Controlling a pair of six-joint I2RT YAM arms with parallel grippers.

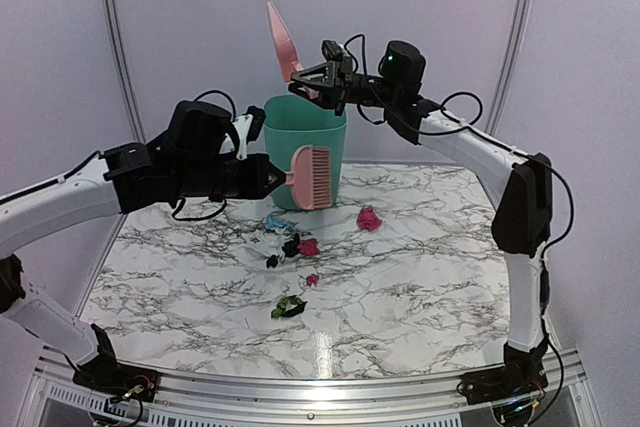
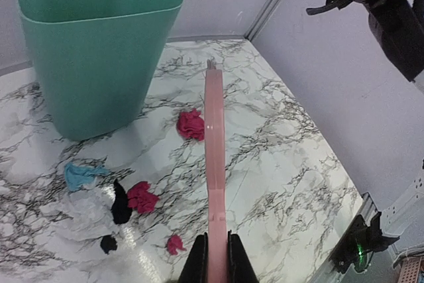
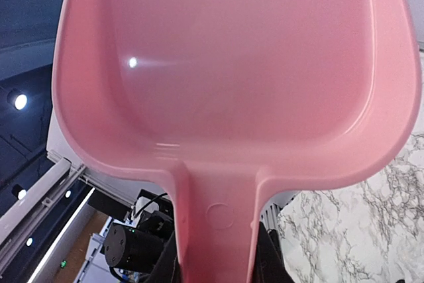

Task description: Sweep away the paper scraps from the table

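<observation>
Several paper scraps lie mid-table: a light blue one (image 1: 276, 220), black and magenta ones (image 1: 300, 246), a small magenta bit (image 1: 312, 279), a green-black one (image 1: 289, 307) and a magenta one (image 1: 369, 218) apart to the right. My left gripper (image 1: 272, 176) is shut on the pink brush (image 1: 311, 177), held above the scraps before the bin; the left wrist view shows the brush edge-on (image 2: 214, 150) over the table (image 2: 291, 164). My right gripper (image 1: 318, 77) is shut on the pink dustpan (image 1: 283, 42), raised above the bin; its scoop fills the right wrist view (image 3: 238, 71).
A green bin (image 1: 305, 147) stands at the back of the table, also large in the left wrist view (image 2: 93, 44). White crumpled paper (image 2: 86, 213) lies among the scraps. Curtain walls enclose the back and sides. A metal rail (image 1: 320, 392) runs along the front edge.
</observation>
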